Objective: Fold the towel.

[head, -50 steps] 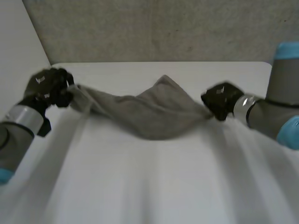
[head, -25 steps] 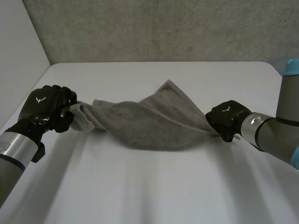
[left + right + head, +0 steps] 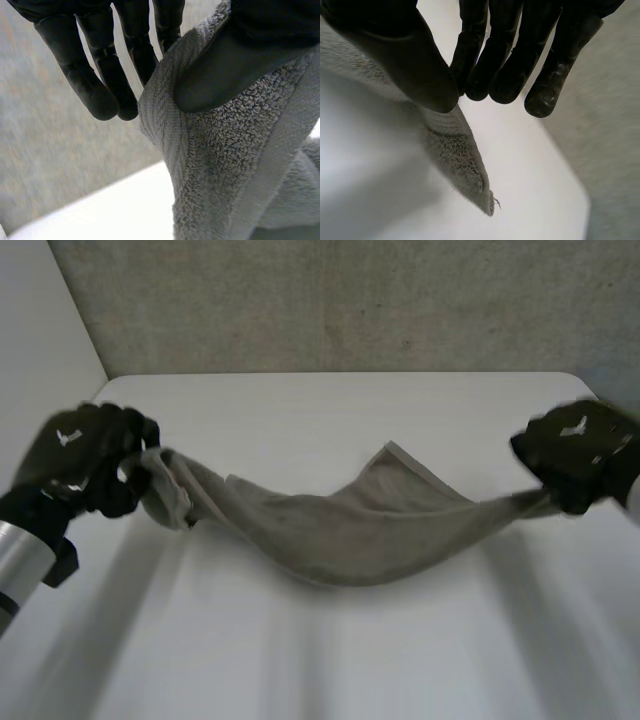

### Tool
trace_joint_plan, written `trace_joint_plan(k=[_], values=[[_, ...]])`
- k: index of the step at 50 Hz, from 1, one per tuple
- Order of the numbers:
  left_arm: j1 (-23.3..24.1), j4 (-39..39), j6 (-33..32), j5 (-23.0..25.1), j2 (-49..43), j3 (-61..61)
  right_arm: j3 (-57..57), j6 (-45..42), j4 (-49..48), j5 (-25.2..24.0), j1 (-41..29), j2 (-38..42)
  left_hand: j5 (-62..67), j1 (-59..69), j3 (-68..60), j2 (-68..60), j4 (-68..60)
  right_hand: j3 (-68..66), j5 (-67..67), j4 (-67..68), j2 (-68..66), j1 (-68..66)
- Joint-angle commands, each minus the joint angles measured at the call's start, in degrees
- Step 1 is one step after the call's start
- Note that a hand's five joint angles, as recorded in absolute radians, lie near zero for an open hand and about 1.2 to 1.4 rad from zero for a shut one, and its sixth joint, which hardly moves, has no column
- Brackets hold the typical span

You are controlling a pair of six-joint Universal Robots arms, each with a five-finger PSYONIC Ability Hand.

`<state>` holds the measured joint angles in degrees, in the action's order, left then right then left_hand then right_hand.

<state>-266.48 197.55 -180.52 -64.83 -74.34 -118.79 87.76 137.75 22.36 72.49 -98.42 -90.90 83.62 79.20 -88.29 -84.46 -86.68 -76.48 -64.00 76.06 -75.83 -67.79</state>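
Towel (image 3: 350,535) sags over the tabletop (image 3: 330,410), left robot hand (image 3: 85,455) pinching its 9 o'clock end, right robot hand (image 3: 575,452) pinching 3 o'clock. No fold yet, all still to do.

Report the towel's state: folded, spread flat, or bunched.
Bunched: the towel sags in a loose strip between the left hand and right hand, each pinching one end.

Towel (image 3: 340,540) sags across mid-frame between left hand (image 3: 85,455) and right hand (image 3: 575,450), blocking passage there; bare table (image 3: 330,660) leaves free room at upper centre and lower frame.
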Motion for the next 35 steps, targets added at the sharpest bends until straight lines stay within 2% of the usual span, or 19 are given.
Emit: trace_joint_plan(k=[1,6,11,13,14,16,22,24,27,29,30,32,33,35], values=[[0.1,-6.6,0.4,-0.3,6.1,8.4,-9.7,3.5,2.3,-1.6,0.8,-3.1,-13.6,0.8,8.3,4.5,6.7,-3.5,-6.0,3.9,-4.2,-12.2],[0.2,-8.6,1.5,-0.7,4.8,14.7,-17.6,6.0,5.4,-1.8,0.5,-1.1,-13.6,0.8,8.3,4.5,6.7,-3.5,-6.0,3.9,-4.2,-12.2],[0.7,-8.8,1.9,-0.8,-2.7,19.6,-23.9,6.4,5.9,-1.2,-0.7,5.2,-13.6,0.8,8.3,4.5,6.7,-3.5,-6.0,3.9,-4.2,-12.2],[1.3,-8.8,1.8,-0.7,-9.0,22.3,-27.5,6.0,6.6,0.4,-3.7,11.3,-13.6,0.8,8.3,4.5,6.7,-3.5,-6.0,3.9,-4.2,-12.2],[1.3,-8.8,1.8,-0.7,-9.1,22.3,-27.6,6.0,6.6,0.4,-3.7,11.4,-13.6,0.8,8.3,4.5,6.7,-3.5,-6.0,3.9,-4.2,-12.2],[2.6,-8.4,1.1,-0.6,-16.9,25.0,-31.7,4.6,9.1,3.1,-7.6,18.3,-13.6,0.8,8.3,4.5,6.7,-3.5,-6.0,3.9,-4.2,-12.2],[5.8,-8.6,-1.5,-0.8,-27.4,33.0,-39.2,0.5,9.6,6.1,-10.1,28.0,-13.6,0.8,8.3,4.5,6.7,-3.5,-6.0,3.9,-4.2,-12.2],[6.1,-8.7,-4.6,-1.8,-30.9,40.2,-49.2,0.9,7.8,8.8,-10.5,33.2,-13.6,0.8,8.3,4.5,6.7,-3.5,-6.0,3.9,-4.2,-12.2],[6.4,-8.6,-5.2,-3.1,-31.4,44.3,-55.3,2.0,5.7,10.3,-10.7,35.2,-13.6,0.8,8.3,4.5,6.7,-3.5,-6.0,3.9,-4.2,-12.2],[7.1,-8.0,-4.1,-6.9,-31.3,52.3,-65.1,5.4,-1.0,12.1,-11.5,36.9,-13.6,0.8,8.3,4.5,6.7,-3.5,-6.0,3.9,-4.2,-12.2],[7.1,-8.0,-4.1,-6.9,-31.3,52.3,-65.2,5.4,-1.0,12.1,-11.5,36.9,-13.6,0.8,8.3,4.5,6.7,-3.5,-6.0,3.9,-4.2,-12.2],[9.2,-5.0,-0.6,-9.6,-31.0,57.9,-67.7,11.5,-9.6,12.1,-12.4,36.0,-13.6,0.8,8.3,4.5,6.7,-3.5,-6.0,3.9,-4.2,-12.2],[9.2,-5.0,-0.6,-9.6,-31.0,58.0,-67.7,11.5,-9.6,12.1,-12.4,36.0,-13.6,0.8,8.3,4.5,6.7,-3.5,-6.0,3.9,-4.2,-12.2],[9.6,0.8,5.9,-10.5,-28.4,58.7,-64.4,18.1,-16.0,12.1,-12.0,31.4,-13.6,0.8,8.3,4.5,6.7,-3.5,-6.0,3.9,-4.2,-12.2]])
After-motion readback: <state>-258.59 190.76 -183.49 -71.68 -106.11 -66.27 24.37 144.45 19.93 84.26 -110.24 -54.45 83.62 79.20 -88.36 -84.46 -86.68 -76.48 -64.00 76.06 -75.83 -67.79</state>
